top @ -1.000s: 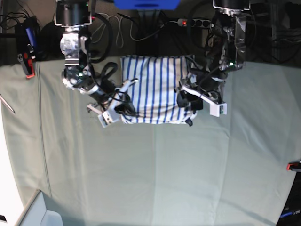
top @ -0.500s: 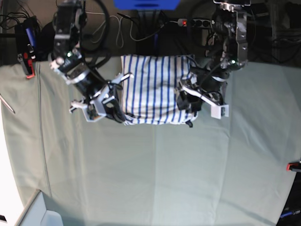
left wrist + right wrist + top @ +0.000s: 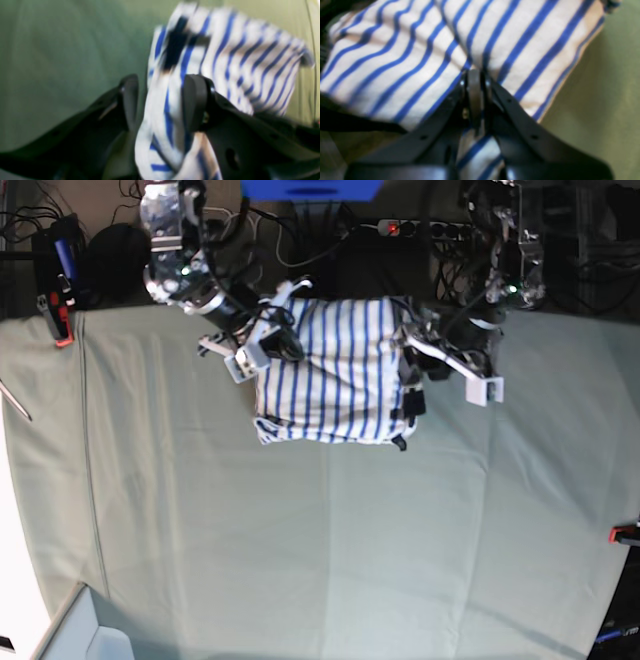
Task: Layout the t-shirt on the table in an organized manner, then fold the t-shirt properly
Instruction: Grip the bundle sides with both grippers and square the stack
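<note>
With both arms set at the far edge of the table [image 3: 330, 540], the fold appears to be in its last stage: the t-shirt [image 3: 335, 370] lies as a compact striped rectangle near that far edge, between the two arms.

The left tool [image 3: 160, 100] is at a bunched edge of the t-shirt, its jaws standing apart around the striped cloth, not gripping it yet. The right tool [image 3: 475, 100] is fully closed, its fingers pinching a thin fold of the cloth at the shirt's opposite side. A small dark tag [image 3: 401, 442] shows at the near corner on the left tool's side.

Judged from this layout, the step in hand is carrying one edge over to complete or square the fold. The next move calls for the left tool to close on its edge, then for both tools to travel together and level, so that the layers do not skew, then to release onto the table.

Count: one t-shirt, one table, two arms, two tools.
</note>
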`<state>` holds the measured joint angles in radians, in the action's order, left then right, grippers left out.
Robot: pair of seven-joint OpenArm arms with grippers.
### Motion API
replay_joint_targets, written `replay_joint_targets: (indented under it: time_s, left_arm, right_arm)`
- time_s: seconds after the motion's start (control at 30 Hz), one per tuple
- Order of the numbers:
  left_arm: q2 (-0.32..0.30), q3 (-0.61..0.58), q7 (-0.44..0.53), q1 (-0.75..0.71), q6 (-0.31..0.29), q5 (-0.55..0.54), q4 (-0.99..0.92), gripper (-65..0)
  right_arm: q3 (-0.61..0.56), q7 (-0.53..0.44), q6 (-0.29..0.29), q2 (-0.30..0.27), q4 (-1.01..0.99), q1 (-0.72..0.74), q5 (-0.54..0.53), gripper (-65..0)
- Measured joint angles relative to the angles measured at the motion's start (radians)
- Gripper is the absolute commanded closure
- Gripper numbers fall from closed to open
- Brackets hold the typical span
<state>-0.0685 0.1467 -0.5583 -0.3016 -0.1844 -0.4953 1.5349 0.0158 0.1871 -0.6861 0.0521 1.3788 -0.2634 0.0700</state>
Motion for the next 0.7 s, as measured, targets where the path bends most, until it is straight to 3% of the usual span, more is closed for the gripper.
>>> replay_joint_targets:
  time_s: [0.13,0.27,0.33,0.7]
  left_arm:
    - [0.007,0.0,0.005,0.004,-0.002,0.0,-0.011,-30.7]
    - [0.005,0.0,0.006,0.006,0.0,-0.003,-0.023,-42.7]
    - [0.005,-0.001,0.005,0.011,0.001,0.0,-0.033,-45.7]
    - [0.056,-0.002,0.051,0.07,-0.019,-0.011,-0.156,-45.1]
  right_arm:
    - [-0.001,0.019,-0.001,-0.011,0.047,-0.017,0.008,0.0]
    - [0.007,0.024,0.001,-0.024,0.152,-0.045,0.012,0.0]
    - [0.003,0.024,0.0,-0.019,0.193,-0.052,0.01,0.0]
    - [0.003,0.026,0.0,-0.019,0.309,-0.091,0.008,0.0]
